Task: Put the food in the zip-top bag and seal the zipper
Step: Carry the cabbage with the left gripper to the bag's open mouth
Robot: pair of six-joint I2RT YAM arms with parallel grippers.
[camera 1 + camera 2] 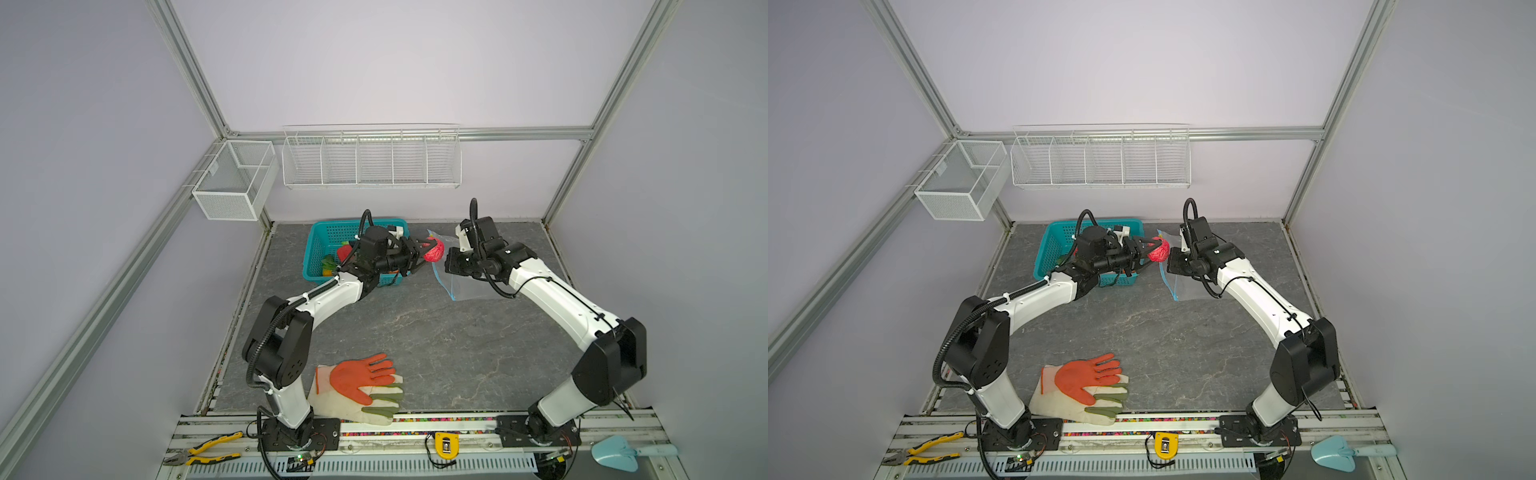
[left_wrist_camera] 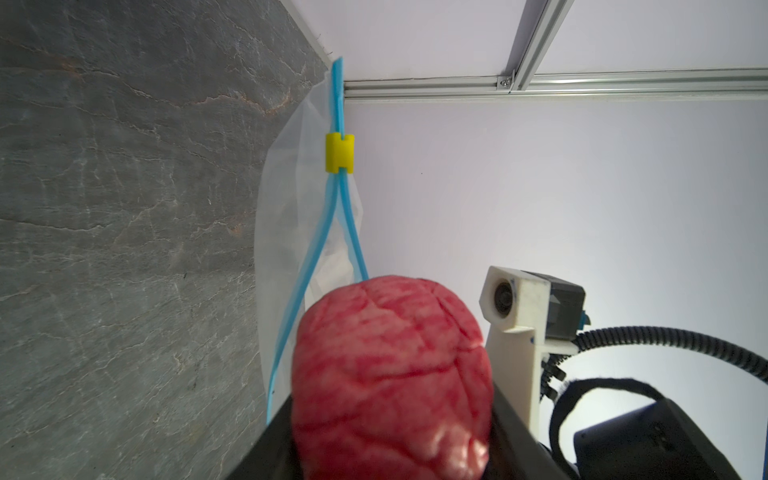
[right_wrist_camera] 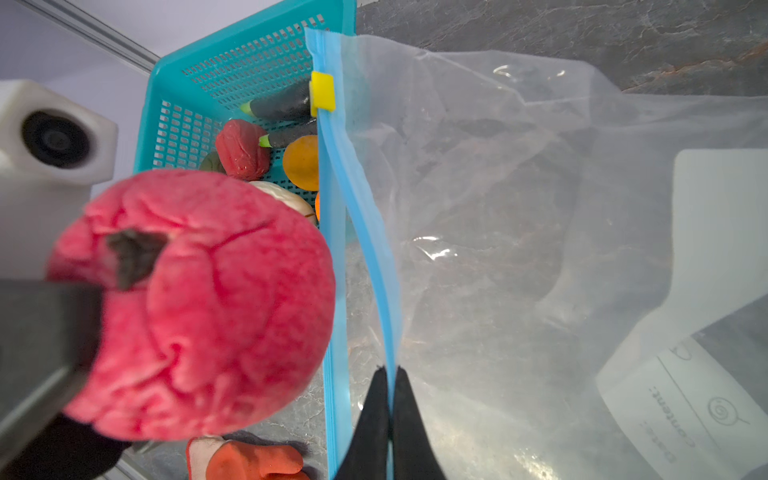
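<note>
Far left of the bench (image 1: pixel 415 332): teal basket (image 1: pixel 322 245), against the back wall. Inside it, in the right wrist view, the loose food: a dark red piece (image 3: pixel 243 149), an orange piece (image 3: pixel 301 162), two dark pieces with green tips (image 3: pixel 282 104) and a white piece (image 3: pixel 286 195), mostly hidden.

Front of bench: orange-and-white gloves (image 1: pixel 357 382), stacked, well apart from the rest.

Left gripper (image 1: pixel 424 250) reaches right past the basket, clear of the bench. Jaws part-spread and clamped on a red toy fruit (image 1: pixel 435 252), one on each side; the fruit bulges out past the tips, dark stem end towards the right wrist camera.

Just right of the fruit: mouth of the zip-top bag (image 3: pixel 540 208). The zipper (image 2: pixel 309 266) runs joined as far as the yellow slider (image 2: pixel 340 152); beyond it the two blue lips part. The fruit sits directly before that gap, near the lips; whether it has crossed them cannot be told.

Right gripper (image 3: pixel 390 374): jaws pressed together, pinching one lip of the zipper and holding it raised off the other. The bag's clear body trails right, slack on the bench.
</note>
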